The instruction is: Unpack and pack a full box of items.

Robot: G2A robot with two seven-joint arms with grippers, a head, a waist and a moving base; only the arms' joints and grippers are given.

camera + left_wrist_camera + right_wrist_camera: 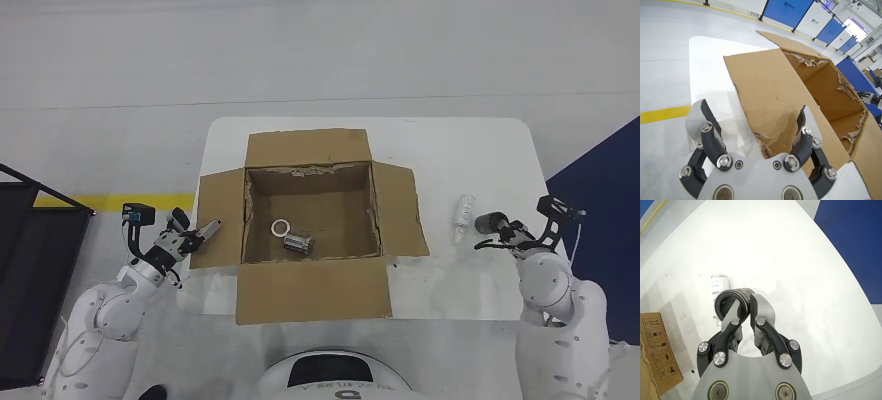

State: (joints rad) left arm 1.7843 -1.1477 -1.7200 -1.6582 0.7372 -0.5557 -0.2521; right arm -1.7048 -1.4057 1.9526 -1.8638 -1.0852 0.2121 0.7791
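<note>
Steel sleeve (pixel 742 293), axis toward box (pixel 308 148)

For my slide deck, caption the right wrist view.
Right gripper pinches a dark metal sleeve by its wall, one finger inside, near a white bottle lying on the table.

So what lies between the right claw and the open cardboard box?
A small white bottle, lying on the white table, seen in the top view; the right claw grips a dark metal cylinder.
</note>
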